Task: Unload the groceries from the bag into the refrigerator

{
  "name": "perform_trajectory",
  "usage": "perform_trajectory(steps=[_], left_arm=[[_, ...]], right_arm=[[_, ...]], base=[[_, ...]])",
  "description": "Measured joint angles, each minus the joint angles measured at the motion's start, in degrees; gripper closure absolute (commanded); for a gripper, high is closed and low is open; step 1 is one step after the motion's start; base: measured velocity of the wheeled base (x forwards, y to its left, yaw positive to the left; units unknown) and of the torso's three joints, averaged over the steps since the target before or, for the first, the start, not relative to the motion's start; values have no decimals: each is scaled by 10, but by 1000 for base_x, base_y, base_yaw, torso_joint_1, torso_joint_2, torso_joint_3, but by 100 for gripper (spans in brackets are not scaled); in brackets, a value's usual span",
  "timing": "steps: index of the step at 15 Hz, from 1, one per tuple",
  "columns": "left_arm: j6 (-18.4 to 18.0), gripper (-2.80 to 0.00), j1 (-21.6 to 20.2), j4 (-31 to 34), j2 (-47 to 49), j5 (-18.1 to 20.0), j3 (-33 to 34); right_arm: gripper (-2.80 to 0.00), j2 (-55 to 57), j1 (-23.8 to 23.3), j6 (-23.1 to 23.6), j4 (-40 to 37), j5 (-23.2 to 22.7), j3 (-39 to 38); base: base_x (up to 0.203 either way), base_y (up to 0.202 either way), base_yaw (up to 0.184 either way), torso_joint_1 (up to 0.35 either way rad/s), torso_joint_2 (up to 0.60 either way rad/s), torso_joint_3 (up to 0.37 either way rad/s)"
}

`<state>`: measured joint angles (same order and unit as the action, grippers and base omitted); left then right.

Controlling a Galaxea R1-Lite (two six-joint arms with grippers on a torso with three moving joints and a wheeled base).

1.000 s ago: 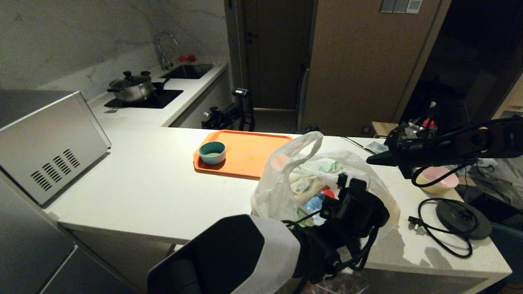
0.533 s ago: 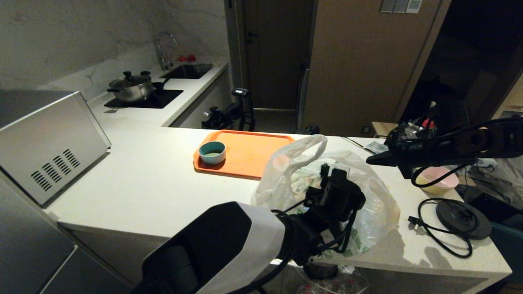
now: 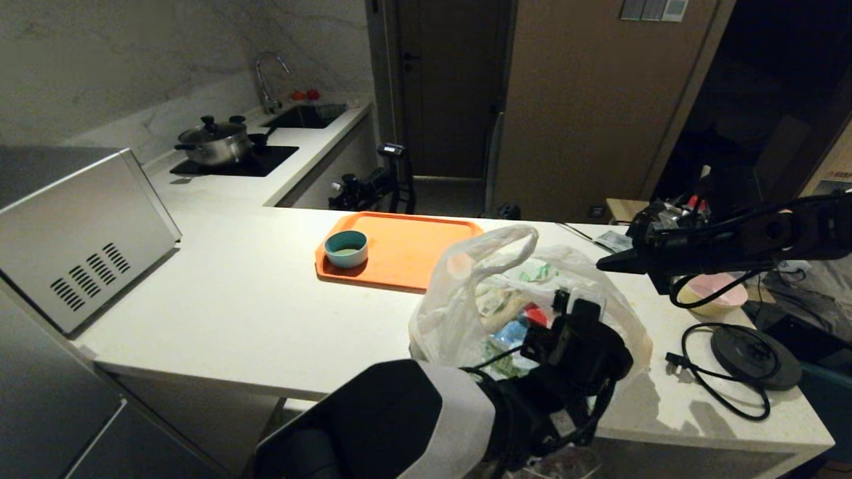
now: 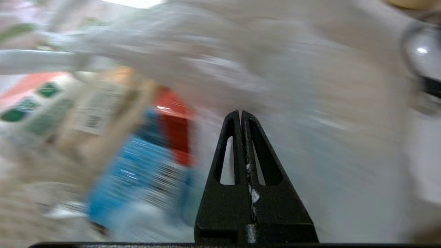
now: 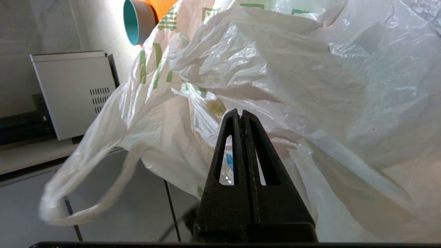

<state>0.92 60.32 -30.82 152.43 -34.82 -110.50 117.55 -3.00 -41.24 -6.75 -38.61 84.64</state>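
Note:
The white plastic bag (image 3: pixel 459 293) stands open on the counter's near right part, handle loop up. Inside it lie the groceries: a blue and red pack (image 3: pixel 516 327) (image 4: pixel 148 162) and a pale beige pack with a label (image 4: pixel 100 113). My left gripper (image 4: pixel 240 112) is shut with nothing between its fingers, at the bag's near side, tips against the film beside the blue pack. Its wrist (image 3: pixel 582 346) hides the fingers in the head view. My right gripper (image 3: pixel 602 264) (image 5: pixel 240 111) hovers shut just right of the bag (image 5: pixel 275 69). The grey refrigerator (image 3: pixel 40 399) shows at lower left.
An orange tray (image 3: pixel 413 266) with a teal bowl (image 3: pixel 345 247) lies behind the bag. A silver box with vent slots (image 3: pixel 80 233) stands at the left. To the right are a pink bowl (image 3: pixel 719 296) and a black kettle base (image 3: pixel 755 356) with its cable.
Half a second ago my left arm was raised over the bag's mouth. It has dropped back to the near side, and the groceries show again. The right arm has stayed still.

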Motion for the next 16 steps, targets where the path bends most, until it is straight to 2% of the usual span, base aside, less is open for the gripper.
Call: perform_trajectory(steps=[6,10,13,16], left_arm=[[0,0,27,0,15,0,1],[2,0,28,-31,18,-3,2],[2,0,25,-44,-10,-5,23],[3,0,-3,-48,-62,-4,72]], right_arm=[[0,-4,1,1,0,-8,0],[0,10,2,5,-5,-111,23],[0,37,8,6,-5,-127,48],[0,59,28,8,-3,-133,57]], base=[[0,0,0,0,0,0],[0,0,0,0,0,0],[0,0,0,0,0,0],[0,0,0,0,0,0]])
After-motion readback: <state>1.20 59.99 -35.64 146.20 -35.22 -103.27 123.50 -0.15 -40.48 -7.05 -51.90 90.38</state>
